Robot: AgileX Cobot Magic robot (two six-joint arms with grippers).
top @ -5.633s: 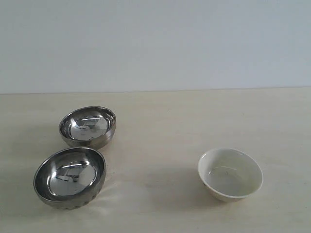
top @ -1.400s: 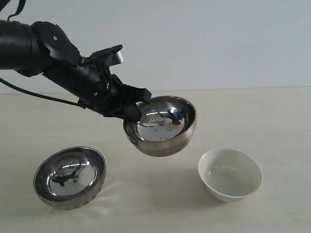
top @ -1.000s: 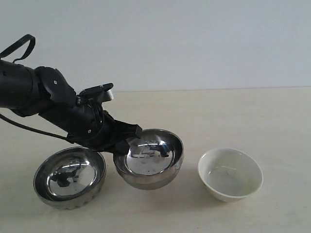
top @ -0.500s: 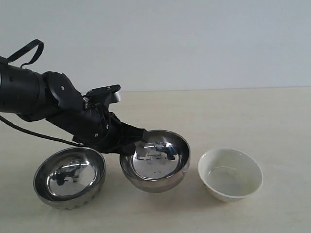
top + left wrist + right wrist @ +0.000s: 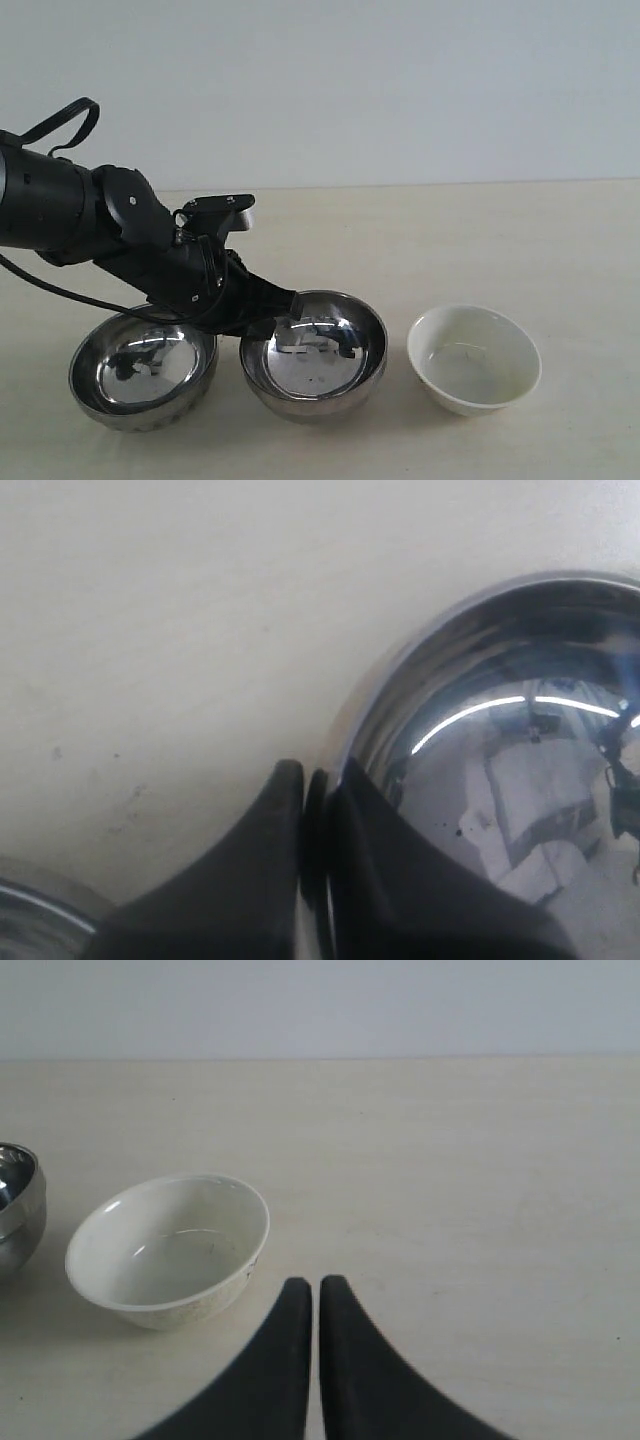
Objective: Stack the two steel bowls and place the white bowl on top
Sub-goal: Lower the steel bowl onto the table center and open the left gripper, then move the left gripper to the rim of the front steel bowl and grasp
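One steel bowl rests on the table at the front left. The other steel bowl sits beside it in the middle, and my left gripper is shut on its rim. In the left wrist view my left gripper pinches the rim of that steel bowl, one finger inside, one outside. The white bowl stands alone at the front right. In the right wrist view my right gripper is shut with nothing in it, held up over the table, well short of the white bowl. The right arm is out of the exterior view.
The black left arm with its cable reaches in from the left above the front-left steel bowl. A pale wooden table runs back to a plain light wall. An edge of a steel bowl shows in the right wrist view.
My left gripper lifted the back steel bowl, carried it right and forward, then lowered it. Over the last second it has sunk to the table between the other steel bowl and the white bowl.
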